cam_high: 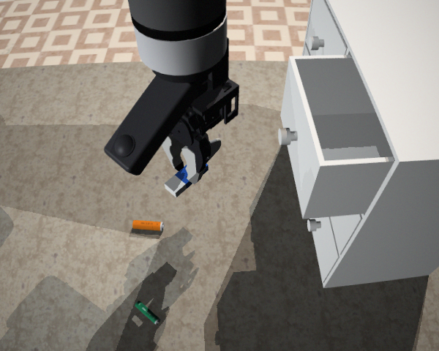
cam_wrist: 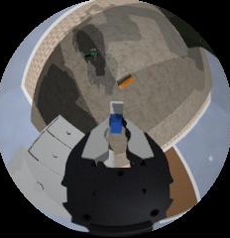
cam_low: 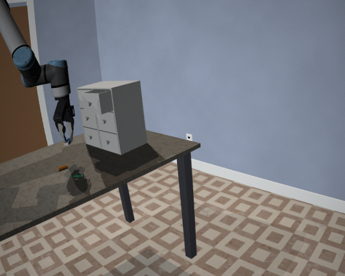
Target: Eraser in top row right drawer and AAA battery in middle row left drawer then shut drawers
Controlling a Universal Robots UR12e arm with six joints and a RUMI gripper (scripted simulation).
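Note:
My gripper (cam_high: 186,175) (cam_low: 68,140) (cam_wrist: 116,118) is shut on the blue and white eraser (cam_high: 176,184) (cam_low: 66,143) (cam_wrist: 116,107), held above the table in front of the chest. The white chest (cam_high: 404,98) (cam_low: 129,118) stands upright. Its top right drawer (cam_high: 348,189) (cam_low: 106,102) is pulled well out; nothing shows in its visible interior. The middle left drawer (cam_low: 89,118) is shut. The thin green battery (cam_high: 147,312) (cam_low: 77,176) (cam_wrist: 91,55), which looks like the AAA, lies on the table.
A thicker orange battery (cam_high: 147,225) (cam_low: 62,167) (cam_wrist: 126,81) lies on the table between the gripper and the green one. The open drawer's knob (cam_high: 287,136) (cam_low: 89,103) sticks out toward the gripper's side. The other drawers look shut.

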